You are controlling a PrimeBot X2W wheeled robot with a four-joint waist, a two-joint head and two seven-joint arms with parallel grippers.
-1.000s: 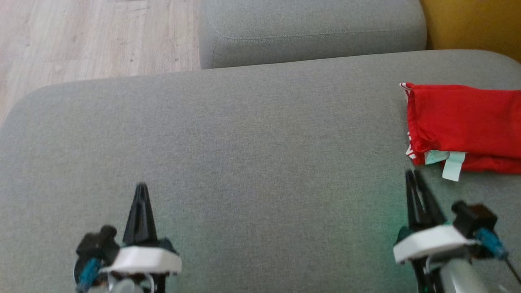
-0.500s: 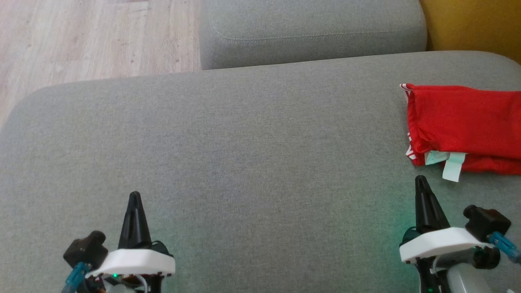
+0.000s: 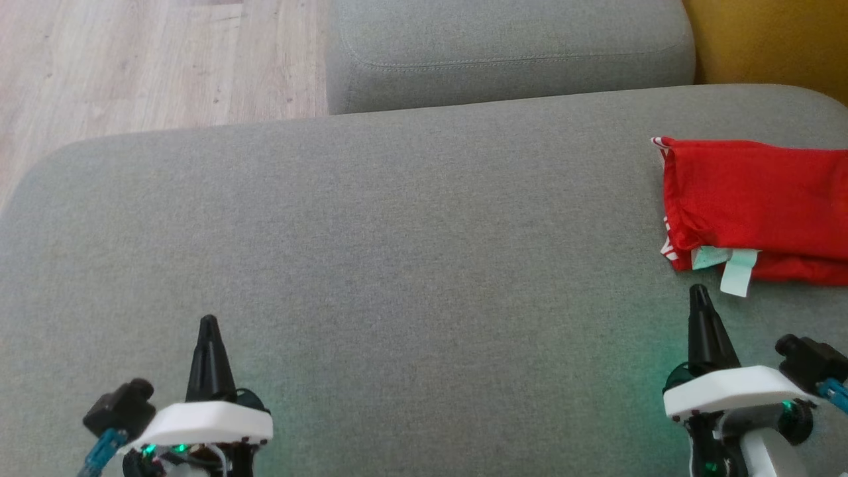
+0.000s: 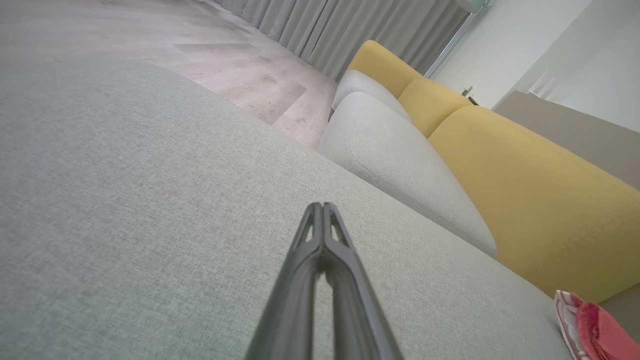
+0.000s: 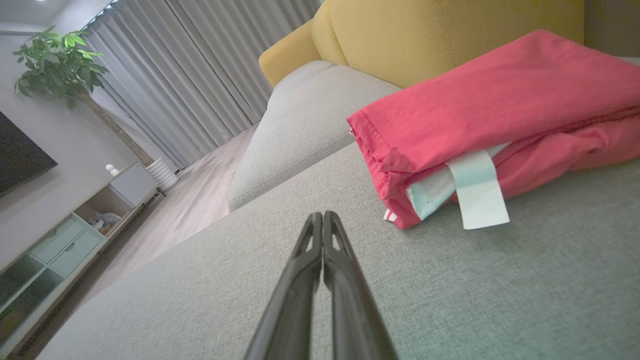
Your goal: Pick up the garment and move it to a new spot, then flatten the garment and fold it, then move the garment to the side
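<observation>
Leftmost, a pale wooden floor [image 3: 132, 59] is seen at the far left, beyond the rounded edge of the wide grey sofa cushion [image 3: 424, 232]. At the near left, the left claw [image 3: 209, 323] is held over that cushion with its two dark fingers pressed together into a single point and nothing gripped. In the left wrist view the tips are seen meeting, with bare grey fabric around them. Farther back, at the middle, a second grey cushion [image 3: 503, 46] is set against the far edge of the first. At the near right, the right claw [image 3: 699, 293] is likewise drawn fully narrow and empty. Its tips are pointed toward the garment [image 3: 755, 199] and stop just short of it, so that a strip of cushion is left between them. The garment, red and folded, is laid on the far right part of the wide cushion, and its right end is cut off by the frame edge. A pale label [image 3: 734, 273] is seen hanging out of the fold at the near left corner, and white-striped trim is shown along the left edge. Behind the garment, at the far right, a yellow backrest [image 3: 768, 40] is seen.
</observation>
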